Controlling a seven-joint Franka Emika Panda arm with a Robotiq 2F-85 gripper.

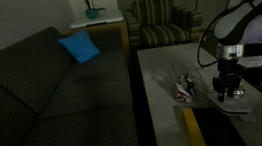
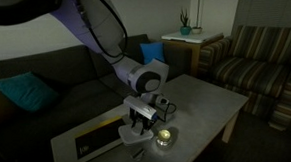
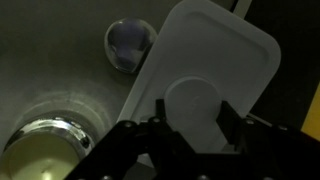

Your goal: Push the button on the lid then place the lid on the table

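Observation:
In the wrist view the white lid [image 3: 215, 50] fills the upper right, a flat rounded rectangle with a raised round button [image 3: 193, 100] at its near end. My gripper [image 3: 194, 112] is shut on that raised part, with one dark finger [image 3: 160, 112] on either side of it. In both exterior views the gripper [image 1: 228, 89] [image 2: 141, 124] points down just above the pale grey table [image 1: 161, 69] [image 2: 201, 98]. The lid shows as a pale sliver under the gripper [image 1: 238, 108]. Whether the lid touches the table I cannot tell.
A small round glass object [image 3: 130, 42] lies on the table beyond the lid. An open shiny round container [image 3: 45, 150] [image 2: 165, 137] stands close beside the gripper. A clear container [image 1: 185, 84] of small colourful packets sits nearby. A flat black object with a yellow edge [image 1: 192, 131], a dark sofa [image 1: 53, 93] and a striped armchair [image 1: 160, 24] surround the spot.

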